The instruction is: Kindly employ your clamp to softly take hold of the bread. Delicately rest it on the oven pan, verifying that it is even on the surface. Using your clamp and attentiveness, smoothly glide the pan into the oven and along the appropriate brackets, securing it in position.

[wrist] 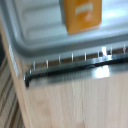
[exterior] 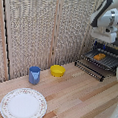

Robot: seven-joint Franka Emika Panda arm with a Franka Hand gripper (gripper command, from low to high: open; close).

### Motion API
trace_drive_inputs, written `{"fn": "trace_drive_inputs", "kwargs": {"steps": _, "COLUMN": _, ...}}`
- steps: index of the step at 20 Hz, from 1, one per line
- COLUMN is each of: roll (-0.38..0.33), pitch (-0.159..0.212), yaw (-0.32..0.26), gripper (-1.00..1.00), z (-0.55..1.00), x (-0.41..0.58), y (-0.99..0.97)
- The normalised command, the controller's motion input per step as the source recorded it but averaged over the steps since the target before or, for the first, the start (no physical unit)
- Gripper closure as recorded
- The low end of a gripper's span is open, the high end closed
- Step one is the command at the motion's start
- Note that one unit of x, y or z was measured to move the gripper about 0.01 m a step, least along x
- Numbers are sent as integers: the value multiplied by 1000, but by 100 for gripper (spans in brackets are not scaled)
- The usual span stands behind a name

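In the exterior view the orange-brown bread (exterior: 99, 56) lies on the wire-barred oven pan (exterior: 109, 61), which sticks out of the front of the dark oven (exterior: 115, 47) at the exterior view's right. My clamp (exterior: 105, 43) hangs under the white boxy wrist just above the bread and apart from it. Its fingertips are open against the dark oven. The wrist view shows the bread (wrist: 81, 15) resting on a grey tray surface, with the pan's wire edge (wrist: 75, 59) beside the wood. No fingers show there.
A yellow bowl (exterior: 57, 70), a blue cup (exterior: 34, 74) and a patterned white plate (exterior: 23, 104) stand on the wooden table (exterior: 77, 98). A dark barred flap (exterior: 89, 68) juts out low in front of the oven. Woven screens stand behind.
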Motion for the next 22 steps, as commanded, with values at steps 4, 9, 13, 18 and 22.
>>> {"fn": "trace_drive_inputs", "kwargs": {"steps": 4, "roll": -100, "pitch": 177, "yaw": 229, "gripper": -100, "z": 366, "x": 0, "y": 251}}
{"fn": "trace_drive_inputs", "kwargs": {"steps": 9, "roll": -141, "pitch": 261, "yaw": 274, "gripper": -100, "z": 235, "x": -136, "y": 115}}
{"fn": "trace_drive_inputs", "kwargs": {"steps": 13, "roll": -126, "pitch": 265, "yaw": 281, "gripper": -100, "z": 212, "x": -129, "y": 126}}
{"fn": "trace_drive_inputs", "kwargs": {"steps": 18, "roll": -177, "pitch": 255, "yaw": 259, "gripper": -100, "z": 157, "x": -173, "y": 42}}
{"fn": "trace_drive_inputs", "kwargs": {"steps": 22, "roll": -212, "pitch": 241, "yaw": 246, "gripper": -100, "z": 60, "x": -190, "y": 0}}
